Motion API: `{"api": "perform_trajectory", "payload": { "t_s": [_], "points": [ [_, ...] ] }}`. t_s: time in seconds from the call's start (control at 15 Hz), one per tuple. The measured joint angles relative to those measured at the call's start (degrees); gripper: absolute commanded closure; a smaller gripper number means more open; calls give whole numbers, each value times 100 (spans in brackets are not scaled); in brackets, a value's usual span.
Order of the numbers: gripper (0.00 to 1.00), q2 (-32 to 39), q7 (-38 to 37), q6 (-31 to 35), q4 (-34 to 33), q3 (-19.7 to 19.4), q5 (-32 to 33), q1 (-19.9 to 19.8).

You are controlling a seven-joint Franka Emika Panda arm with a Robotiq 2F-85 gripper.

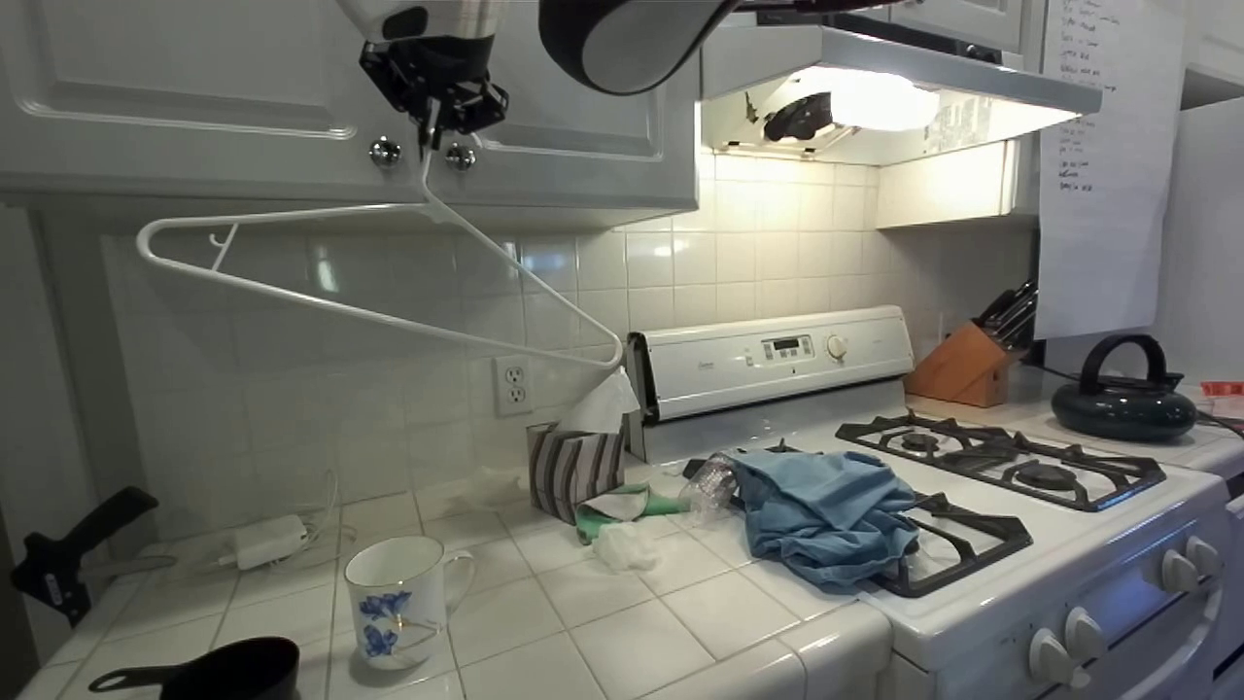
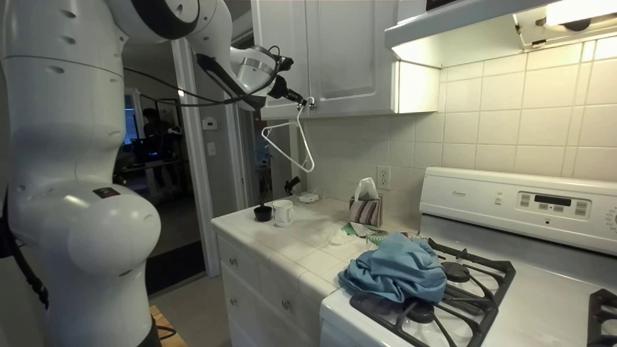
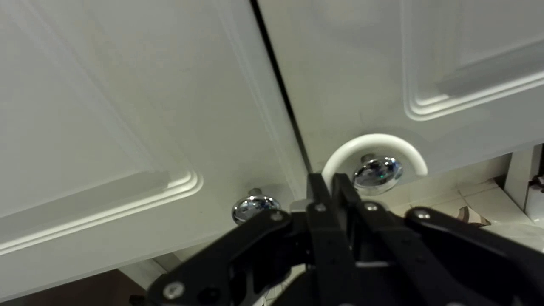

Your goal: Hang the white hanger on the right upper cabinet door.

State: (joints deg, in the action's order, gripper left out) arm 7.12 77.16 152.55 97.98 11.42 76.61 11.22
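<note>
The white hanger hangs below my gripper at the upper cabinet, and it also shows in an exterior view. My gripper is shut on the hanger's hook near its base. In the wrist view the hook arches over the chrome knob of the right upper cabinet door, with the knob inside the curve. I cannot tell whether the hook touches the knob or its stem. The right door shows in both exterior views.
The left door's knob sits just left of the gripper. Below are a tissue box, a flowered mug, a black pan and a blue cloth on the stove. The range hood juts out to the right.
</note>
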Motion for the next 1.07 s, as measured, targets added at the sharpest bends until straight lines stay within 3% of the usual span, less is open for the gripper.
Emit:
{"api": "perform_trajectory", "payload": {
  "t_s": [1.07],
  "points": [
    [98,144,352,41,-94,-20,-665,-60]
  ]
}}
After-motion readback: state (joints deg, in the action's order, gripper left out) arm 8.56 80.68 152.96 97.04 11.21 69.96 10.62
